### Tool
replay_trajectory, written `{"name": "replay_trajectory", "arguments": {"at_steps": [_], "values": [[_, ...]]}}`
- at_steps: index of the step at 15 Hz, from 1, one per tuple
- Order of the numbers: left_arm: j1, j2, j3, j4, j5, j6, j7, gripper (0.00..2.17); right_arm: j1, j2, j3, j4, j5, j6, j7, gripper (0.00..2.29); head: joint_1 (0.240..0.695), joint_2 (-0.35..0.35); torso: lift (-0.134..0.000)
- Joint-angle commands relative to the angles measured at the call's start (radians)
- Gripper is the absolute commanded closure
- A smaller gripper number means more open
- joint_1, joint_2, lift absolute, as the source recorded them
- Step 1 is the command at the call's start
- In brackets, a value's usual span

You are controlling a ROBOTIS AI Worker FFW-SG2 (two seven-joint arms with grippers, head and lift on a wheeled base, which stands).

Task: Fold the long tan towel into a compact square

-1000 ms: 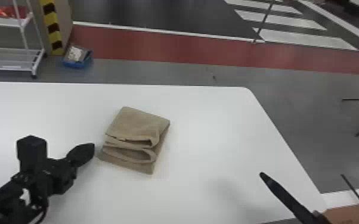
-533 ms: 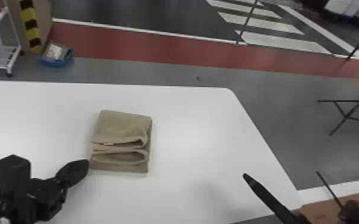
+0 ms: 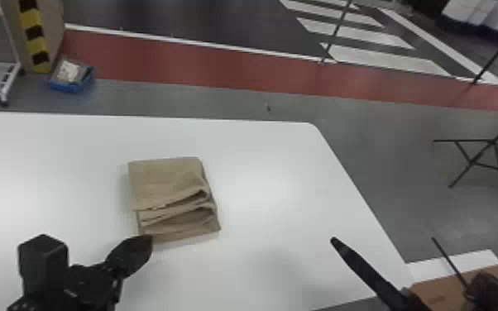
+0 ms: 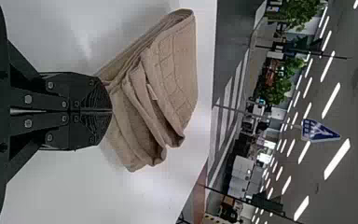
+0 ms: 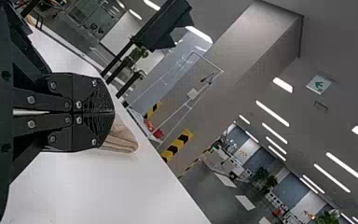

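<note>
The tan towel (image 3: 169, 182) lies left of centre on the smooth white tabletop (image 3: 277, 165), already a squarish bundle. It's soft, thick cloth, its far part flat and its near part rumpled into stacked folds that gape toward the right. Up close, the left wrist view shows raised lines across the weave and a small pale tag (image 4: 152, 92) poking out among rounded, drooping layers.

The black left pincer (image 3: 147, 242) has its fingers together, the tips right at the towel's near left corner; whether they touch cloth, I can't tell. That's what stands closest in the way. The right pincer (image 3: 335, 240), fingers also together, is over the near right part of the tabletop, well apart from the towel.

Past the tabletop's rounded far right corner there's grey floor, with a flat red band (image 3: 219, 70) farther off. At far left sit a blue bin (image 3: 70, 87), a white wire rack (image 3: 6, 82) and a yellow-and-black striped strip (image 3: 35, 37). A thin black metal frame (image 3: 477, 163) stands to the right, and a brown board (image 3: 446, 287) lies at near right.
</note>
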Motion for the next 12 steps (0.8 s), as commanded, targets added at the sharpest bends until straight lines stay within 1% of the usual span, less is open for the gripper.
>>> {"name": "replay_trajectory", "arguments": {"at_steps": [1, 2, 3, 4, 5, 6, 7, 8, 9, 10, 12], "values": [[0.019, 0.013, 0.044, -0.064, 0.007, 0.005, 0.003, 1.91, -0.008, 0.001, 0.013, -0.035, 0.021, -0.004, -0.024, 2.23, 0.695, -0.35, -0.123], [0.038, 0.023, 0.09, -0.099, 0.025, 0.005, 0.002, 1.91, -0.033, 0.001, 0.029, -0.038, 0.044, -0.007, -0.038, 2.23, 0.695, -0.35, -0.123], [0.067, 0.037, 0.153, -0.13, 0.059, 0.008, -0.001, 1.91, -0.071, 0.001, 0.057, -0.041, 0.072, -0.001, -0.07, 2.23, 0.695, -0.35, -0.123], [0.081, 0.042, 0.196, -0.148, 0.085, 0.005, -0.006, 1.91, -0.109, 0.001, 0.1, -0.044, 0.118, -0.011, -0.105, 2.23, 0.695, -0.35, -0.123], [0.092, 0.042, 0.234, -0.151, 0.099, 0.005, -0.007, 1.91, -0.168, 0.001, 0.164, -0.043, 0.193, -0.026, -0.147, 2.23, 0.695, -0.35, -0.123], [0.095, 0.042, 0.262, -0.151, 0.11, 0.002, -0.009, 1.91, -0.223, 0.001, 0.24, -0.029, 0.282, -0.047, -0.18, 2.23, 0.695, -0.293, -0.123], [0.098, 0.042, 0.282, -0.148, 0.111, 0.005, -0.009, 1.91, -0.269, 0.001, 0.325, -0.008, 0.369, -0.093, -0.22, 2.23, 0.695, -0.254, -0.123], [0.101, 0.042, 0.302, -0.143, 0.113, 0.005, -0.01, 1.91, -0.304, 0.001, 0.398, 0.017, 0.441, -0.124, -0.269, 2.06, 0.695, -0.209, -0.123], [0.099, 0.046, 0.317, -0.133, 0.113, 0.005, -0.012, 1.91, -0.338, 0.001, 0.453, 0.058, 0.504, -0.173, -0.283, 2.0, 0.695, -0.165, -0.123], [0.088, 0.048, 0.331, -0.111, 0.12, 0.005, -0.012, 1.91, -0.378, 0.001, 0.514, 0.126, 0.549, -0.241, -0.303, 2.01, 0.695, -0.125, -0.123], [0.075, 0.049, 0.354, -0.079, 0.143, 0.002, -0.018, 1.91, -0.422, 0.001, 0.6, 0.229, 0.575, -0.388, -0.388, 2.02, 0.695, -0.058, -0.123]]}}
